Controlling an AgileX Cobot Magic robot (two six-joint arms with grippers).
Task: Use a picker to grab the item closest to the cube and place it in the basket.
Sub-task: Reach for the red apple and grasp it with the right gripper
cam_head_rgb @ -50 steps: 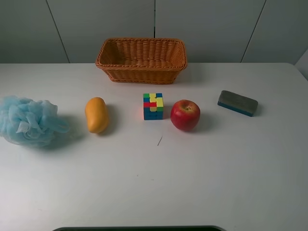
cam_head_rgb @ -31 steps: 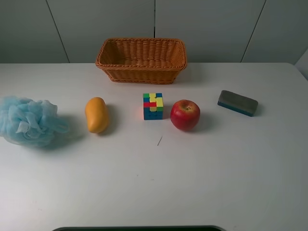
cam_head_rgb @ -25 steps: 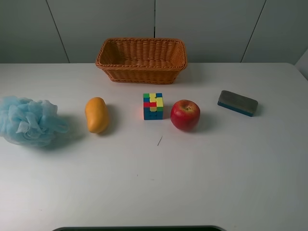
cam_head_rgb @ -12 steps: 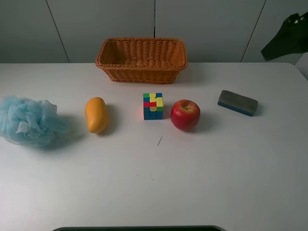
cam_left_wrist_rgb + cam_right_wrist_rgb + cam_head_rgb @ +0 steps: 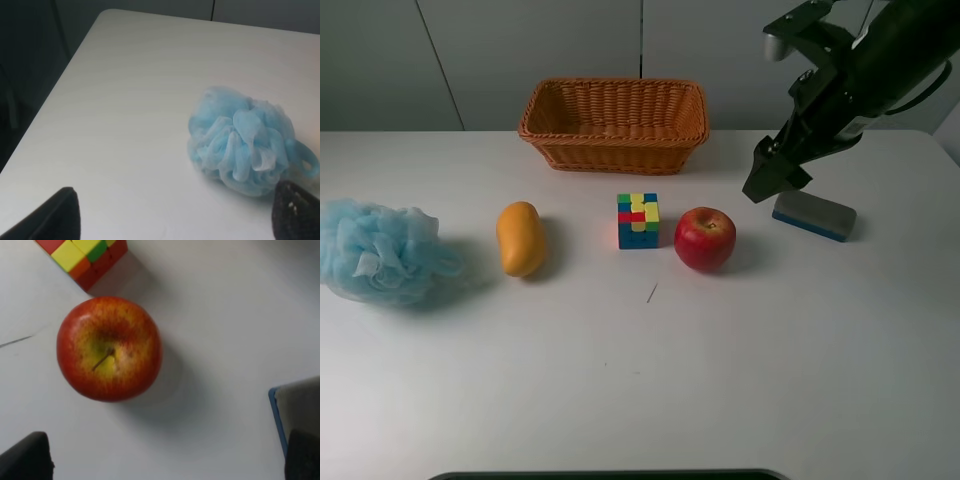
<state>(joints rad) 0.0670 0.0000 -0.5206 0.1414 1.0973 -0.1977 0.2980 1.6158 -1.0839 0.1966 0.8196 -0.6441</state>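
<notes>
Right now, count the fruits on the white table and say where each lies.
2. The red apple sits just right of the multicoloured puzzle cube; the orange-yellow mango lies farther left of it. None seems hidden.

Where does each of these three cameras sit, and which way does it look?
Exterior high: up high, looking down across the table toward the basket; right end effector shows.
Left wrist: on the left arm, facing the blue pouf; its fingertips show.
Right wrist: on the right arm, above the apple; fingertips show.
Shared: exterior and right wrist both see apple, cube.
</notes>
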